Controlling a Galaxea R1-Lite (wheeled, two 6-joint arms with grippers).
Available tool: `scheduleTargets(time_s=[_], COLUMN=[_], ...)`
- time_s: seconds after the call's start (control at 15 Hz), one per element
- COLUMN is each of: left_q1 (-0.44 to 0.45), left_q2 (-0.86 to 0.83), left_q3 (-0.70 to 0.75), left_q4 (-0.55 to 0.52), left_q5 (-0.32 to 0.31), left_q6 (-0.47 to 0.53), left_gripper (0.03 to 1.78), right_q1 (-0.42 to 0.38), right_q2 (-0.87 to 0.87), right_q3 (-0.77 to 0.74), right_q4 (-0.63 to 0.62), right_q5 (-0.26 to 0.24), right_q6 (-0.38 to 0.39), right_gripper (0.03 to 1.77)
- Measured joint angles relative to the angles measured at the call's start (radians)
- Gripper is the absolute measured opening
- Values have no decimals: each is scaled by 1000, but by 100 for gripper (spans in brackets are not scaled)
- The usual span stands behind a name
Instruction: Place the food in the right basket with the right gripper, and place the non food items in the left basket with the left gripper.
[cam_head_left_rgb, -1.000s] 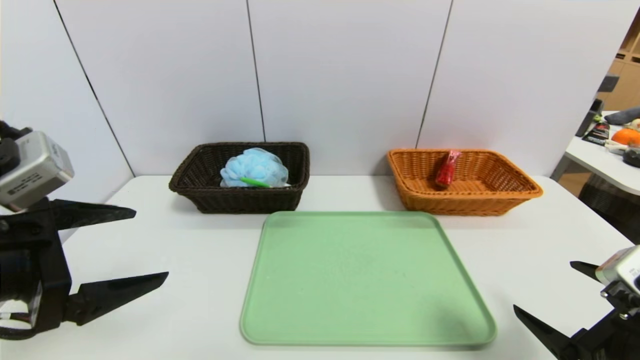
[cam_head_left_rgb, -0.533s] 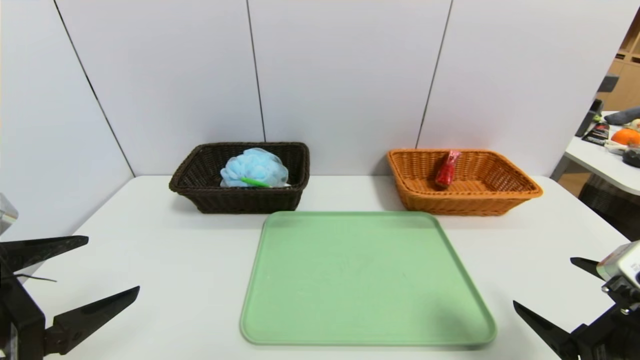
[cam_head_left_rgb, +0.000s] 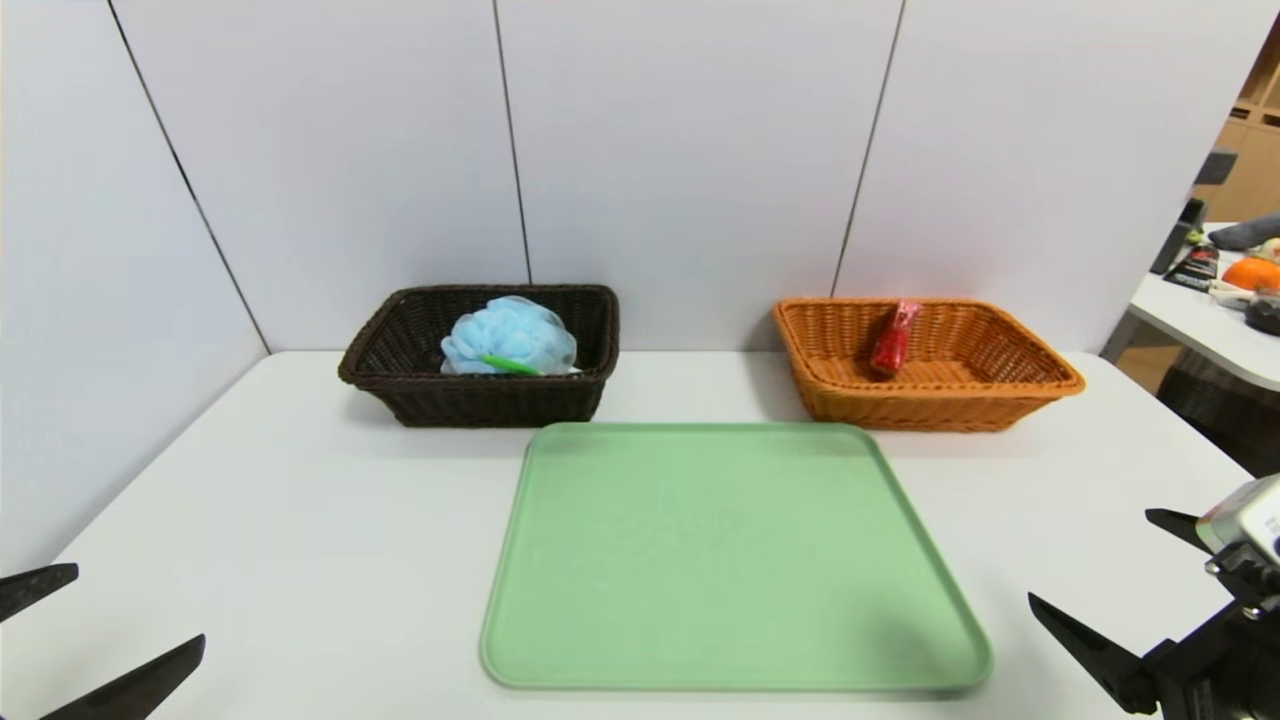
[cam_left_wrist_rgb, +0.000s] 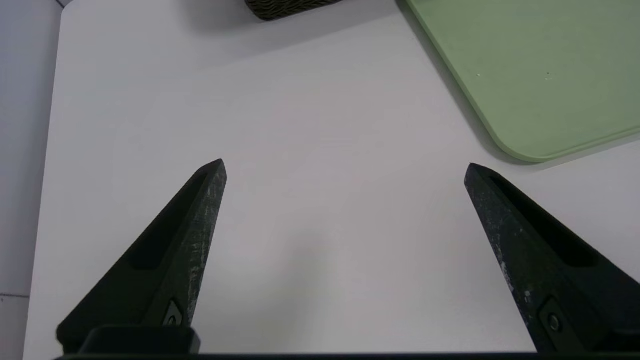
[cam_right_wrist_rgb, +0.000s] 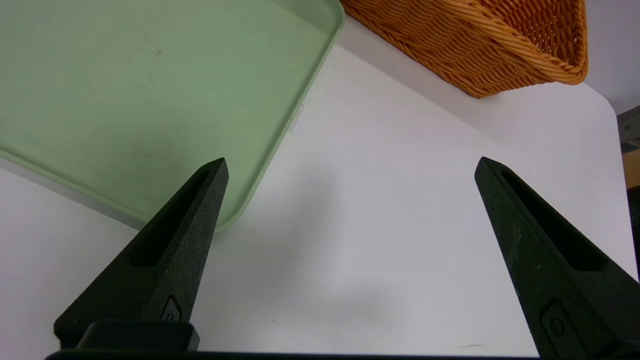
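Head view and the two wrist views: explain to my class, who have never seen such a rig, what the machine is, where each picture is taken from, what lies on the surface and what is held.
This is a two-armed robot. One camera on its head looks down over the white table; each wrist carries another, looking past its own gripper.

At the far side stand two baskets. The dark brown basket, on the robot's left, holds a light blue mesh sponge and something green. The orange-brown basket, on its right, holds a small red package. Nearer lies a green tray, with nothing on it.

The left gripper and right gripper hover over the table near the tray's two sides, both open and holding nothing.
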Motion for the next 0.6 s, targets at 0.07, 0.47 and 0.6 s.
scheduleTargets(time_s=[0.07, 0.47, 0.6], left_q1=[24, 100, 106], left_q2=[-22, -148, -176], left_q3=[14, 85, 95], left_q4=[0, 6, 7], left_q5=[-1, -7, -6], left_q6=[-12, -62, -80], left_gripper=[169, 169, 169], right_q1=[-5, -13, -14], right_q2=[-1, -23, -35], right_q3=[0, -2, -6], right_q4=[-1, -6, -8], right_q5=[-3, -103, -144], right_q6=[2, 39, 57], right_gripper=[170, 170, 170])
